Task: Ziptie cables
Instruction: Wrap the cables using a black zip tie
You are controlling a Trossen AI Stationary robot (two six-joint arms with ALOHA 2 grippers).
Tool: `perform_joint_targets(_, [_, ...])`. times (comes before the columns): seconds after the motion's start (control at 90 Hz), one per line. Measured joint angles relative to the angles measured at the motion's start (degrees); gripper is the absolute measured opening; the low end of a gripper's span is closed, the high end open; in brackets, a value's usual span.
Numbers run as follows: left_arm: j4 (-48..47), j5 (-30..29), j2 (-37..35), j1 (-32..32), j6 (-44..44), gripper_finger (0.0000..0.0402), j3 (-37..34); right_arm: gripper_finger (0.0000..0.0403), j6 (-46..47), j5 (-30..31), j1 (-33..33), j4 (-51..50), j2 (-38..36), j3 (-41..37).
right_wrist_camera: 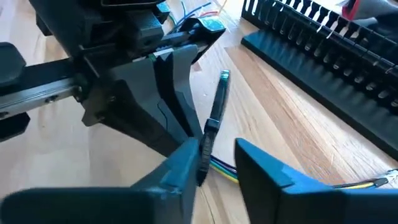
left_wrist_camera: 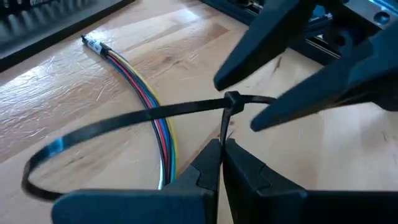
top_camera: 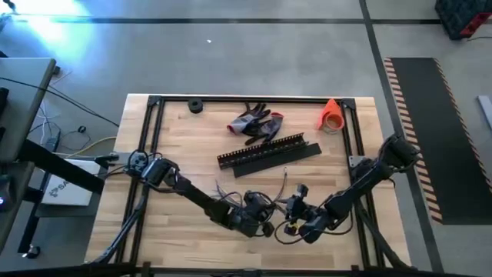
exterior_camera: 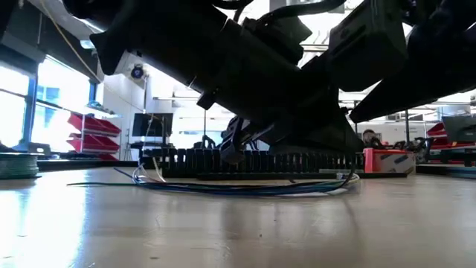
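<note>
Down near the table's front edge, thin multicoloured cables (left_wrist_camera: 158, 121) curve over pale wood; the left gripper (left_wrist_camera: 221, 163) pinches one flat black ziptie (left_wrist_camera: 124, 121), the right gripper (right_wrist_camera: 217, 163) parted around it.

Rainbow-striped cables (left_wrist_camera: 155, 112), black ziptie (left_wrist_camera: 186, 111)

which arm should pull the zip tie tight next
Right. The left arm has jaws shut on the zip tie just below its head, its loop crossing the cables, so it could hold the tie steady while the right arm pulls the tail. The right arm has jaws open beside the tie's head.
</note>
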Motion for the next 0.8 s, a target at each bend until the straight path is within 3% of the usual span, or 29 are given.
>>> perform_joint_targets(0.133, [0.0,0.0,0.0,0.0,0.0,0.0,0.0,0.0008,-0.2,0.0,0.0,0.1,0.0,0.0])
perform_joint_targets(0.3, [0.1,-0.2,0.0,0.0,2.3,0.0009,0.0,0.0002,-0.2,-0.1,0.0,-0.2,0.0,0.0])
perform_joint_targets(0.456, [1.7,0.4,-0.1,0.0,6.6,0.0056,0.0,0.0001,-0.2,0.2,0.0,-1.8,0.0,0.0])
perform_joint_targets(0.644, [7.3,14.2,-0.2,0.0,11.5,0.0122,0.0,0.0,-3.5,0.4,0.4,-2.9,0.0,0.0])
perform_joint_targets(0.8, [8.0,8.8,-2.5,-1.6,16.3,0.0132,-0.1,0.0001,-7.1,2.2,1.6,-3.0,0.0,0.0])
